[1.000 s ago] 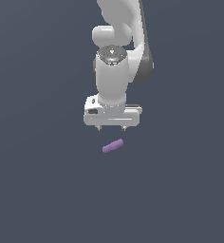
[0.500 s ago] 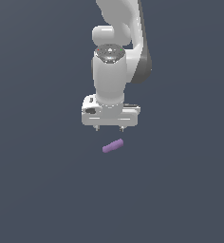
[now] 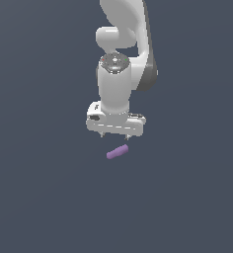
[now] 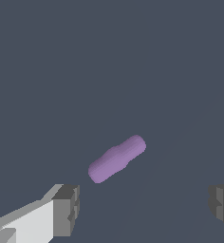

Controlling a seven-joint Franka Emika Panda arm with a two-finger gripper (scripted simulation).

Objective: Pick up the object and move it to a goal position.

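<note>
Lowered a little since a second ago, the gripper (image 3: 115, 135) hangs with jaws spread wide and empty just above the capsule (image 3: 117, 152), which lies on the ground untouched, so grasping, lifting and carrying to the goal all remain.
</note>
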